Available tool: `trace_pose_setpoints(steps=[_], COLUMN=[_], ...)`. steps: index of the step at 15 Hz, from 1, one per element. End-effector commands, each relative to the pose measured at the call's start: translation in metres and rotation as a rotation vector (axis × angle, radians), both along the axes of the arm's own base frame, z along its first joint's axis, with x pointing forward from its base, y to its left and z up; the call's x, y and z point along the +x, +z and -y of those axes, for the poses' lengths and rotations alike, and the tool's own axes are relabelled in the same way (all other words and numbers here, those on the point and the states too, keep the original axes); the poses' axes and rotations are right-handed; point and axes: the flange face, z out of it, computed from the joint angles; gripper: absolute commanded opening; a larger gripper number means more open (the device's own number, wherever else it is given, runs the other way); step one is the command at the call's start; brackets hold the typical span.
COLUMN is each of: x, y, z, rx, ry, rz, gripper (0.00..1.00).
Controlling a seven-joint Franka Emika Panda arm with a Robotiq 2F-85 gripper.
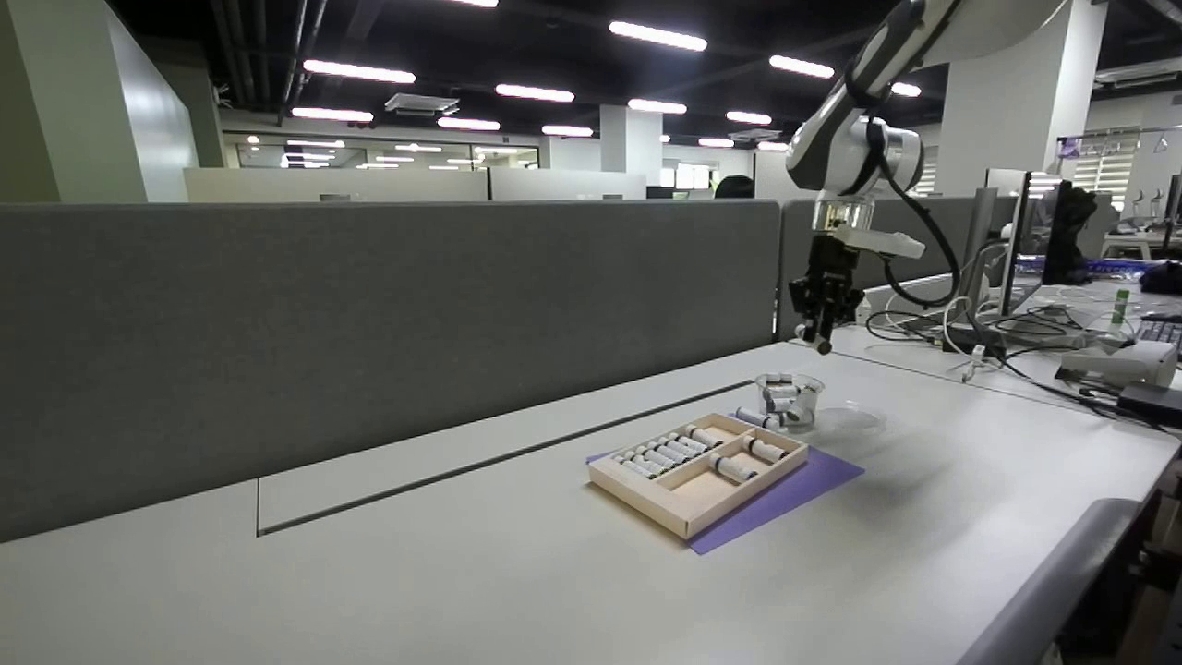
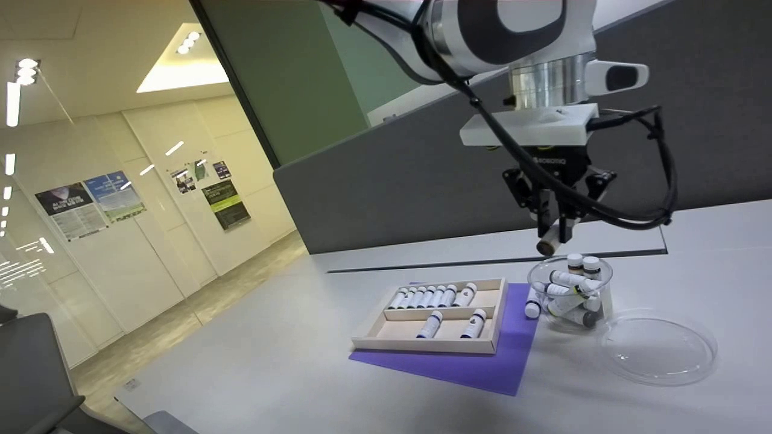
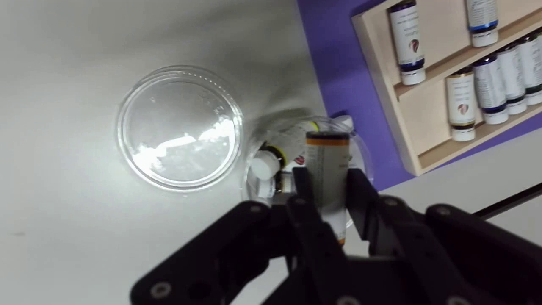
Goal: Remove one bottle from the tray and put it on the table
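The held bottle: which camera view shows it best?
The wrist view: the held bottle appears large, with its orange bands visible. Both exterior views show it smaller, partly hidden by the tool.

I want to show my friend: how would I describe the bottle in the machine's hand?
On the white table, find the clear round tub of small bottles. Above it is the black hand, gripping a bottle with an orange-edged white label. Unlike its neighbours, resting in or beside the tub, this one is held aloft.
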Motion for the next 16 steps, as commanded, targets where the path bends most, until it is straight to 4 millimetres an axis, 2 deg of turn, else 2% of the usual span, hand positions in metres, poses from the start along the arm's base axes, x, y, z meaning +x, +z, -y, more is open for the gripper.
trace_pose_setpoints(steps=[1, 6, 10, 16], x=[-0.018, -0.025, -0.025, -0.024], y=[-0.012, -0.045, -0.067, -0.087], z=[0.028, 0.059, 0.069, 0.087], rx=[0.008, 0.022, 0.063, 0.073], ry=[-0.15, -0.231, -0.266, -0.31], rz=[-0.016, -0.025, -0.046, -0.065], gripper=[0.05, 0.05, 0.05, 0.05])
